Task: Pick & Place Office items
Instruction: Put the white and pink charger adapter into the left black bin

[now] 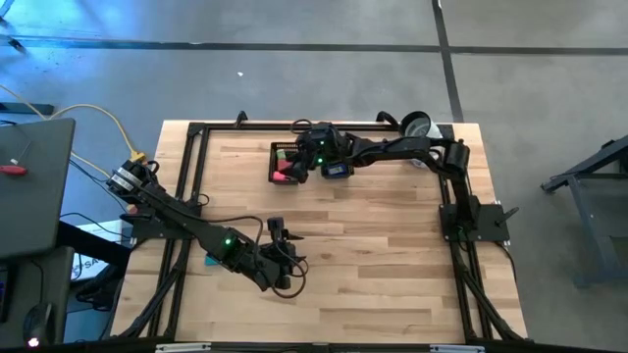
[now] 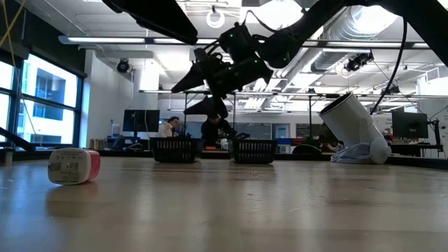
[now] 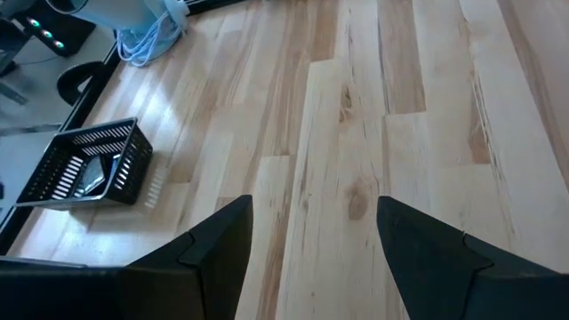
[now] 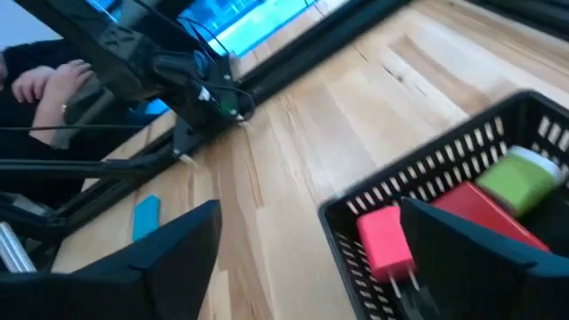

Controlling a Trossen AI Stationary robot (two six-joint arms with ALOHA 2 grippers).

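Closest to the low camera, a small pink and white block (image 2: 73, 166) lies on its side on the wooden table (image 1: 392, 255), alone near the left edge and well apart from everything else.

Farther back stand two black mesh trays (image 2: 173, 149) side by side. From overhead, the right gripper (image 1: 312, 165) hangs over the tray (image 1: 285, 163) at the far middle of the table. Its wrist camera looks down between two dark fingers (image 4: 480, 258) that stand wide apart with nothing between them. Under them, inside the tray (image 4: 427, 191), lie a pink piece (image 4: 385, 242), a red piece (image 4: 484, 218) and a green piece (image 4: 524, 178), lined up along the tray's left side. The pink one sits just beside the red, and the green touches the red's far end. A small blue piece (image 4: 146, 217) lies flat on the bare wood, outside the tray and near the black frame rail (image 4: 213, 98).

The left gripper (image 1: 280, 257) waits well above the near middle of the table. Its fingers (image 3: 222, 244) are parted as well, holding nothing, with only plain boards showing in the gap. Its wrist camera sees the other mesh tray (image 3: 89, 164) off to one side, with something pale lying inside that I cannot make out.

A white cylinder (image 2: 353, 126) leans tilted at the far right corner. Beyond the table, a person's hand (image 4: 49, 84) shows.
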